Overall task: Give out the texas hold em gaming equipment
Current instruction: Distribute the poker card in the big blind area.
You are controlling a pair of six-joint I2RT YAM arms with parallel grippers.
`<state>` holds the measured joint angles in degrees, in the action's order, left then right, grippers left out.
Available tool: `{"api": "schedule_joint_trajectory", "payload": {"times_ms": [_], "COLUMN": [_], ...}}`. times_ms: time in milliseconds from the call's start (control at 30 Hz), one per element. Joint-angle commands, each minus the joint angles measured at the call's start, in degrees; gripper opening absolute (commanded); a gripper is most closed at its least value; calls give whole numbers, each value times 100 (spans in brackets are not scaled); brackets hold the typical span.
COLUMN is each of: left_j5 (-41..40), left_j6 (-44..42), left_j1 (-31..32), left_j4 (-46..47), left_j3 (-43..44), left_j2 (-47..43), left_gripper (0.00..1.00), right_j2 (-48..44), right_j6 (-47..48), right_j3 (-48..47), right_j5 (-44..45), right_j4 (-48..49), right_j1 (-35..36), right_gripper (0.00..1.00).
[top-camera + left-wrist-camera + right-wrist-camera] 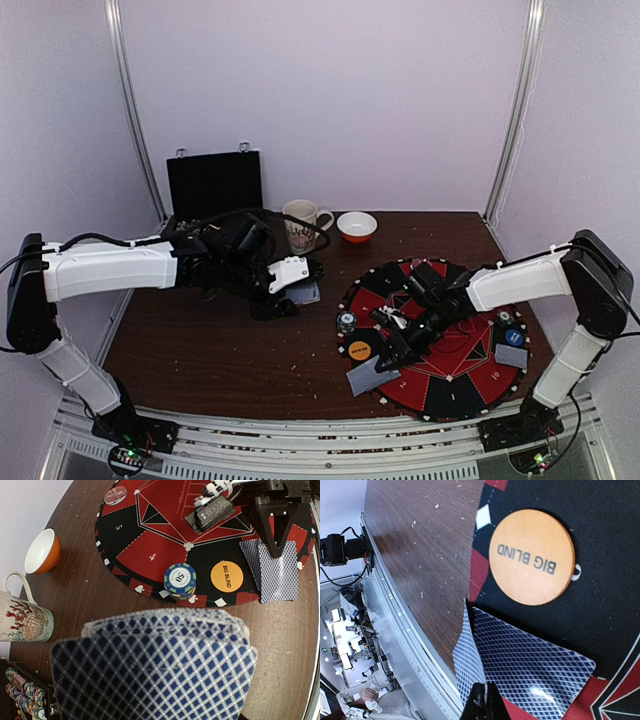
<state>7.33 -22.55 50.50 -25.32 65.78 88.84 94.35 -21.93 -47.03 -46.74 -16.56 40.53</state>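
Left hand [292, 276] pinches the deck [155, 665] as supply; right hand [484, 702] pinches the cards [530, 670] by the button [532, 555], dealing that seat

White-shelled left arm [110, 270] and right arm [520, 280], black joints, black cables.
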Motion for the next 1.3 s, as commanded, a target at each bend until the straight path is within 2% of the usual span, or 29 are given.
{"api": "schedule_joint_trajectory", "payload": {"times_ms": [0, 400, 600, 900, 1267], "left_j5": [37, 31, 45, 43, 49], "left_j6": [7, 10, 7, 8, -3], "left_j1": [-14, -14, -14, -14, -9], "left_j4": [268, 265, 256, 245, 247], "left_j3": [5, 5, 5, 6, 5], "left_j2": [1, 1, 2, 2, 26], "left_gripper": [51, 51, 51, 51, 51], "right_j2": [189, 166, -99, -109, 14], "right_j6": [288, 331, 328, 958, 778], "right_j3": [-148, -238, -215, -542, -408], "right_j5": [210, 616, 36, 100, 241], "right_j4": [-297, -567, -362, -1248, -928], "right_j1": [34, 18, 17, -123, -226], "right_gripper": [0, 1, 0, 0, 0]}}
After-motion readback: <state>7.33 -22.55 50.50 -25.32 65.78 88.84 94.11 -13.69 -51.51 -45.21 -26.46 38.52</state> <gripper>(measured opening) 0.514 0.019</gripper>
